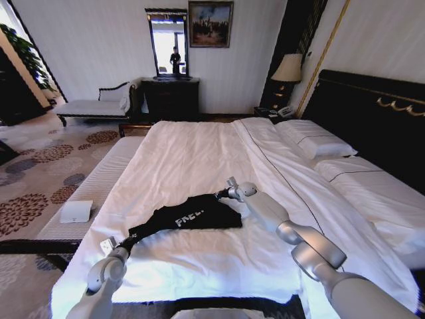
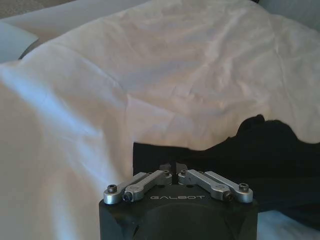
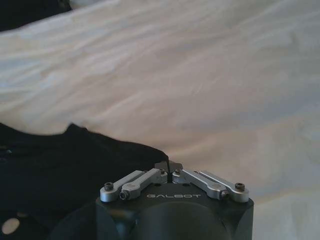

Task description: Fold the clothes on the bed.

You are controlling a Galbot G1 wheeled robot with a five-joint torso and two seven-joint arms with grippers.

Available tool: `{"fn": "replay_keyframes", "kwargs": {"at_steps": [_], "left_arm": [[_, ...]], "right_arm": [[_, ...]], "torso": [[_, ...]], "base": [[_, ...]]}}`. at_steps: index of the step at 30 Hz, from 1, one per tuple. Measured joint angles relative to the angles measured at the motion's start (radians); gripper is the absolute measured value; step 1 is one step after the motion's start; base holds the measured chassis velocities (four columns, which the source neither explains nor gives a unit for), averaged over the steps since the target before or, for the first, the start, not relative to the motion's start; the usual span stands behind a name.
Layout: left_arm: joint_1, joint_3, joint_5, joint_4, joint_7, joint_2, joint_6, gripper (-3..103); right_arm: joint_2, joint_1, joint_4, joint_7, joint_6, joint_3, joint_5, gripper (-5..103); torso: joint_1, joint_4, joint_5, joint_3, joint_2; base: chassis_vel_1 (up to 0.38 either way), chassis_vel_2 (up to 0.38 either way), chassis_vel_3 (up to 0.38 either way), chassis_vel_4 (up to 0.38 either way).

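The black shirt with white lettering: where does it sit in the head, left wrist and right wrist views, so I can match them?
Head view: the black shirt lies on the bed's white sheet, between the left gripper and right gripper.
Left wrist view: black shirt just beyond the left gripper.
Right wrist view: black shirt beside the right gripper.
Shared landmark: the white sheet.

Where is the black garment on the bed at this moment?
In the head view the black garment lies on the bed near its foot end, stretched between the left gripper and the right gripper, both shut on its edges.
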Motion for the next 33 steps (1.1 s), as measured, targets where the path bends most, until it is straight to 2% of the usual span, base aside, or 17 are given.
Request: {"fn": "replay_keyframes", "kwargs": {"at_steps": [2,3,5,7,8,10,12,13,17,18,20,23,26,27,31,32,33], "left_arm": [[-0.004,-0.004,-0.013,-0.012,-0.001,0.006,-0.007,0],[-0.004,-0.004,-0.013,-0.012,-0.001,0.006,-0.007,0],[-0.017,-0.013,-0.039,-0.029,-0.002,0.017,-0.024,0],[-0.039,-0.023,-0.066,-0.047,-0.005,0.029,-0.041,0],[-0.039,-0.023,-0.066,-0.047,-0.005,0.029,-0.041,0],[-0.076,-0.035,-0.103,-0.072,-0.017,0.045,-0.051,0],[-0.122,-0.045,-0.141,-0.097,-0.028,0.059,-0.059,0],[-0.122,-0.045,-0.141,-0.097,-0.028,0.059,-0.059,0],[-0.233,-0.063,-0.225,-0.159,-0.053,0.094,-0.067,0],[-0.233,-0.063,-0.225,-0.159,-0.053,0.094,-0.067,0],[-0.278,-0.076,-0.278,-0.209,-0.06,0.117,-0.073,0],[-0.313,-0.092,-0.325,-0.258,-0.065,0.142,-0.077,0],[-0.375,-0.12,-0.396,-0.34,-0.076,0.2,-0.078,0],[-0.375,-0.12,-0.396,-0.34,-0.076,0.2,-0.078,0],[-0.453,-0.147,-0.487,-0.391,-0.099,0.314,-0.077,0],[-0.453,-0.147,-0.487,-0.391,-0.099,0.314,-0.077,0],[-0.471,-0.156,-0.514,-0.397,-0.103,0.345,-0.077,0]], "right_arm": [[-0.018,-0.017,0.02,-0.019,0.053,0.021,0.024,0],[-0.018,-0.017,0.02,-0.019,0.053,0.021,0.024,0],[-0.041,-0.036,0.032,-0.081,0.18,0.047,0.07,0],[-0.075,-0.058,0.067,-0.137,0.277,0.076,0.116,0],[-0.075,-0.058,0.067,-0.137,0.277,0.076,0.116,0],[-0.137,-0.1,0.15,-0.157,0.325,0.107,0.198,0],[-0.199,-0.15,0.26,-0.148,0.339,0.146,0.281,0],[-0.199,-0.15,0.26,-0.148,0.339,0.146,0.281,0],[-0.294,-0.26,0.535,-0.062,0.353,0.264,0.429,0],[-0.294,-0.26,0.535,-0.062,0.353,0.264,0.429,0],[-0.331,-0.318,0.663,0.008,0.365,0.333,0.502,0],[-0.353,-0.361,0.768,0.053,0.374,0.391,0.551,0],[-0.39,-0.441,0.951,0.133,0.396,0.52,0.603,0],[-0.39,-0.441,0.951,0.133,0.396,0.52,0.603,0],[-0.439,-0.553,1.138,0.215,0.385,0.672,0.703,0],[-0.439,-0.553,1.138,0.215,0.385,0.672,0.703,0],[-0.457,-0.578,1.186,0.233,0.38,0.7,0.732,0]], "torso": [[0.0,0.0001,0.0,0.0,0.0],[0.0,0.0001,0.0,0.0,0.0],[0.0,0.0001,0.0001,0.0,0.0],[0.0,0.0004,0.0002,0.0,0.0],[0.0,0.0004,0.0002,0.0,0.0],[0.0,0.0003,0.0002,0.0,0.0],[0.0,-0.0005,0.0003,0.0,0.0],[0.0,-0.0005,0.0003,0.0,0.0],[0.0,-0.0004,0.0003,0.0,0.0],[0.0,-0.0004,0.0003,0.0,0.0],[0.0,-0.0001,0.0,0.0,0.0],[0.0,-0.0001,0.0002,0.0,0.0],[0.0,0.0,0.0001,0.0,0.0],[0.0,0.0,0.0001,0.0,0.0],[0.0,-0.0002,-0.0001,0.0,0.0],[0.0,-0.0002,-0.0001,0.0,0.0],[0.0,-0.0003,0.0003,0.0,0.0]], "base": [[0.0,0.0,0.0,0.0],[0.0,0.0,0.0,0.0],[0.0,0.0,0.0,0.0],[0.0,0.0,0.0,0.0],[0.0,0.0,0.0,0.0],[0.0,0.0,0.0,0.0],[0.0,0.0,0.0,0.0],[0.0,0.0,0.0,0.0],[0.0,0.0,0.0,0.0],[0.0,0.0,0.0,0.0],[0.0,0.0,0.0,0.0],[0.0,0.0,0.0,0.0],[0.0,0.0,0.0,0.0],[0.0,0.0,0.0,0.0],[0.0,0.0,0.0,0.0],[0.0,0.0,0.0,0.0],[0.0,0.0,0.0,0.0]]}}
